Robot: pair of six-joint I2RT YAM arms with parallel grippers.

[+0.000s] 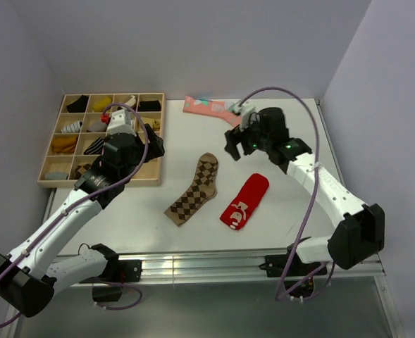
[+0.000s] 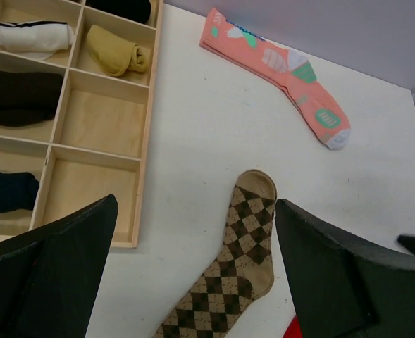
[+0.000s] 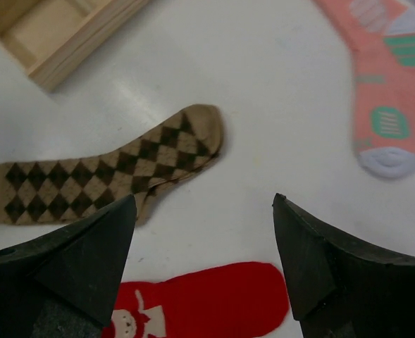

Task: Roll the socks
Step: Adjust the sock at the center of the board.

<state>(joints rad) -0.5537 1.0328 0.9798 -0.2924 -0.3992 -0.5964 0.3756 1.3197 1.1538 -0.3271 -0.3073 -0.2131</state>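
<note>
Top: argyle sock (image 1: 193,189) flat mid-desk (image 1: 292,204), btwn tray (image 1: 66,182) and red sock (image 1: 244,203).
L wrist: left hand (image 2: 194,204) wide open, empty, above tray's right edge.
R wrist: right hand (image 3: 204,199) wide too, nothing held, sock toe just ahead.

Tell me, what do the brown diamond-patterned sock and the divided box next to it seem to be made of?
The brown-and-tan diamond-check sock looks like soft knitted fabric, matte: it lies limp and flat; the fibre cannot be told. The pale divided tray looks like unpainted light wood, perhaps plywood, with faint grain and a dull finish.
</note>
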